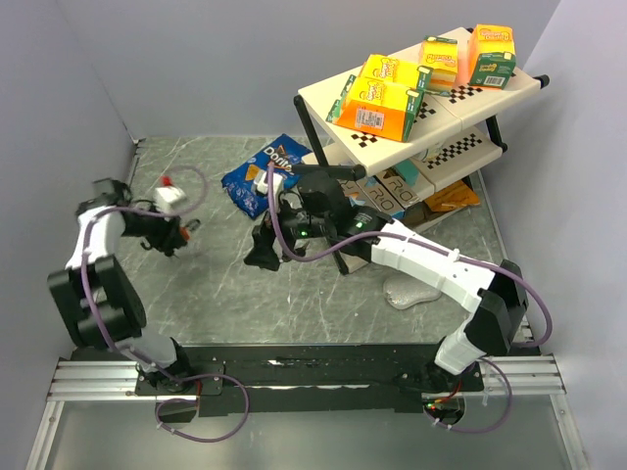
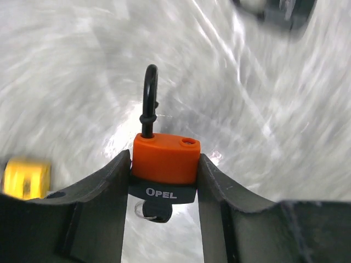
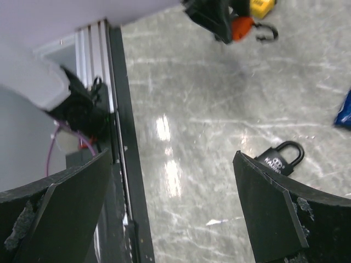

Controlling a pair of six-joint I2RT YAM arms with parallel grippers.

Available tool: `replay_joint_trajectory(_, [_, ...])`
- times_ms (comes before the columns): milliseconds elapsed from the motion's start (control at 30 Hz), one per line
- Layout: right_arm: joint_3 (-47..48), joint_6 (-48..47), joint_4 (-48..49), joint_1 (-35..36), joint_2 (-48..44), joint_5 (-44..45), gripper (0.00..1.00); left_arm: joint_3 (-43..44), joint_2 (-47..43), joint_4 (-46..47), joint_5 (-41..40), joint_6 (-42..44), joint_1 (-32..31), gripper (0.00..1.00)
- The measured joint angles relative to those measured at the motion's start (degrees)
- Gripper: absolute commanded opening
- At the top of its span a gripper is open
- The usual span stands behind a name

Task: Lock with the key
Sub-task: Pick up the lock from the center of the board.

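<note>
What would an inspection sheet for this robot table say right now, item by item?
Surface: grey marbled table, glossy with glare patches.
Job's things: orange padlock held off the table, its shackle open with one hole empty; black padlock lying on the table.
Clutter: Doritos bag; small yellow object, too blurred to identify.
Grippers: left gripper, jaws shut on the orange padlock; right gripper, jaws open and empty.
Cables: purple cables run along both arms and loop at the bases.
Surroundings: shelf rack carrying orange and yellow boxes; plain grey walls.
</note>
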Motion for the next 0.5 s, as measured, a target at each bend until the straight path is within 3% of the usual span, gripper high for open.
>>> replay_joint_trajectory(100, [1.6, 1.8, 0.4, 0.0, 0.3, 1.1, 1.00, -0.4, -7.2, 2.9, 5.0, -13.4, 4.0, 0.01])
replay_joint_trajectory(233, [3.6, 3.4, 1.9, -0.1, 1.7, 2.3, 1.00, -4.2, -18.2, 13.5, 7.5, -37.0, 3.6, 0.01])
replay_joint_trajectory(500, [8.2, 8.0, 7.2, -0.1, 7.2, 5.7, 1.00, -12.1, -31.1, 28.7, 1.2, -87.1, 3.3, 0.01])
